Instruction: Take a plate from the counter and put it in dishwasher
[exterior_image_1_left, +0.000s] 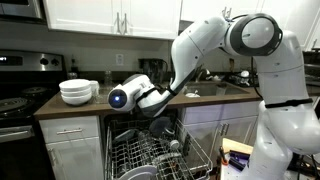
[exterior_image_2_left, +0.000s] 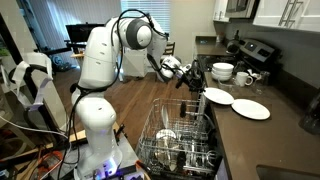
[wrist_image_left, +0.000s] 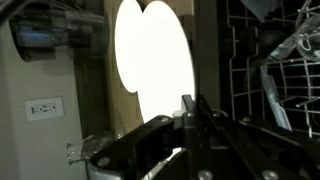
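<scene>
Above the dishwasher, we see the gripper pinched on the plate, holding it on edge, we think so it can slip between the wires.

The air is open above the pulled-out grey wire dishwasher rack; upright tines and dishes crowd inside it. Flat white plates and stacked white bowls occupy the dark brown counter beside it.

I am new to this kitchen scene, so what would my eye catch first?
Two glowing round white plates show in the middle of the wrist view, with the black claw at its lower edge. In both exterior views the big white robot arm reaches over the open dishwasher's grey wire rack.
</scene>
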